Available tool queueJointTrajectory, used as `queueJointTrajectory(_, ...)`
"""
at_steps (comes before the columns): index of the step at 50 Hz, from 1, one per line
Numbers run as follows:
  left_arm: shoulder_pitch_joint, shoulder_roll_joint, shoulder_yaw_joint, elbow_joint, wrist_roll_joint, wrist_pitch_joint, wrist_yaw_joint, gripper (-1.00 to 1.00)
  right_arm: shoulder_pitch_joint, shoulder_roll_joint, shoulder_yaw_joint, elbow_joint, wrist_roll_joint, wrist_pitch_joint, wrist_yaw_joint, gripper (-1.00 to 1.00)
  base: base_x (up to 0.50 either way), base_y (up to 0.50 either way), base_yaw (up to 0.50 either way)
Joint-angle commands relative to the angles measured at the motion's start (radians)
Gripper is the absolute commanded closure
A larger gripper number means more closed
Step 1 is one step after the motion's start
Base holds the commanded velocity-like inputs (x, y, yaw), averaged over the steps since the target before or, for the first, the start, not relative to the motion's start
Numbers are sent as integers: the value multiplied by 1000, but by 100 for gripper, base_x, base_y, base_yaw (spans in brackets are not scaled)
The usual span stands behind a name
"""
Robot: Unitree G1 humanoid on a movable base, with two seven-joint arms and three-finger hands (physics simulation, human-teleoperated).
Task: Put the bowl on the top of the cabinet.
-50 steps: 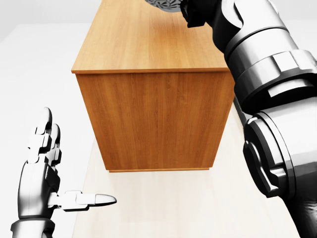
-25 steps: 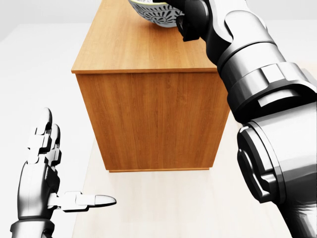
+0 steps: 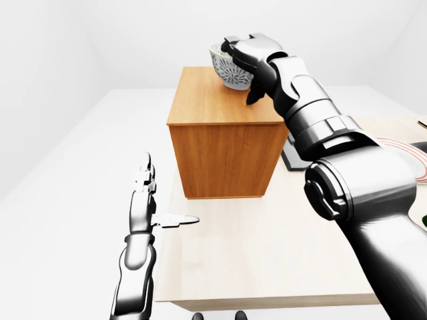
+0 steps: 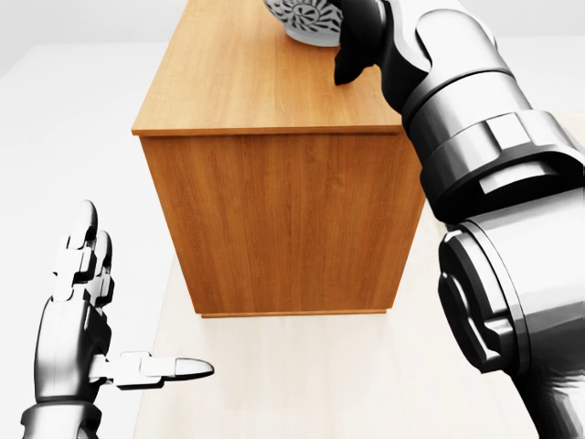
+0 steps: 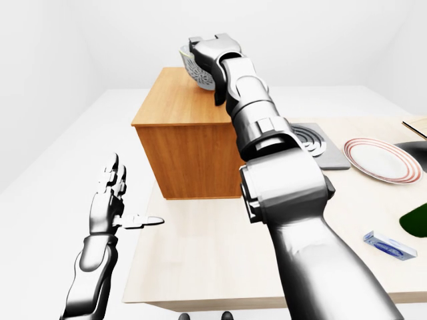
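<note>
The bowl [image 3: 230,68], white with a dark pattern on its outside, sits at the far end of the cabinet [image 3: 223,133] top, toward the top of the left-eye view, and whether its base touches the wood or hangs just above it cannot be told. The right hand [image 3: 243,57] reaches over from the right with the arm stretched out long, its fingers wrapped over the bowl's rim and right side, so the hand is closed around the bowl. One dark finger points down beside the bowl toward the cabinet top. The cabinet is a plain wooden box standing on a pale surface [image 3: 267,253], near that surface's left edge in the eye views. The left hand [image 3: 148,200] stands low at the left of the views, well apart from the cabinet, held upright with its fingers [image 4: 80,247] straight up and the thumb stuck out sideways toward the right: spread wide, holding nothing. In the right-eye view, to the right of the cabinet, a grey square with rings [image 5: 310,143] lies on the surface, then a plate [image 5: 377,158] with a red rim, and nearer the bottom right a small blue-and-white box [image 5: 390,245] and a dark green shape [image 5: 417,220] cut by the edge.
</note>
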Motion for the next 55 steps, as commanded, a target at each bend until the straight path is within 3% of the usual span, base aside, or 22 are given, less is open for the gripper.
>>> queueJointTrajectory(1, -6, 1, 4, 7, -2, 0, 5, -100, -2, -8, 9, 14, -18, 0, 25, -100, 0, 0, 0)
queueJointTrajectory(23, 15, -4, -8, -18, 2, 0, -1, -100, -227, -152, -35, 16, -21, 0, 84, -100, 0, 0, 0)
queueJointTrajectory(40, 3, -3, -12, -20, 0, 0, -3, -100, -435, -326, -64, 20, -125, 0, 114, -100, 0, 0, 0)
queueJointTrajectory(55, 6, -2, -7, -7, 0, 0, -3, -100, -437, -422, -95, 18, -192, 0, 75, -100, 0, 0, 0)
